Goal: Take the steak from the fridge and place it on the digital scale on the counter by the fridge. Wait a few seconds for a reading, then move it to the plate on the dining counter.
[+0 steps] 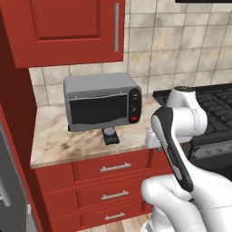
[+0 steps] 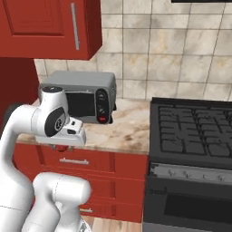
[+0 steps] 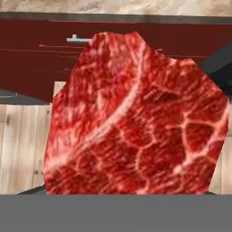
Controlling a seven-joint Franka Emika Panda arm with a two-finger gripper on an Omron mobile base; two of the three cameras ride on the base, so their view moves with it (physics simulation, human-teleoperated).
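Red lacquered drawer fronts with silver bar handles (image 1: pixel 115 167) carry the short beige marbled stone counter (image 1: pixel 59 142), the largest working surface we see; its veined, matte top butts against a black gas stove with ridged grates (image 2: pixel 195 129) on one side and a tall red panel beside the fridge on the other. Against the tiled wall sits a boxy grey toaster oven with a dark glass door (image 1: pixel 102 102), pushed back, we judge, to leave the front strip free. On that strip, just before the oven, lies the small flat black square digital scale (image 1: pixel 110 135), bare on top, so the weighing step is not yet done. In the hand view the red steak with pale marbled veins (image 3: pixel 136 118) sits close against the camera, above wooden floor planks and level with the drawers, low beside the counter. We judge it gripped between the fingers, though these are hidden behind the meat.
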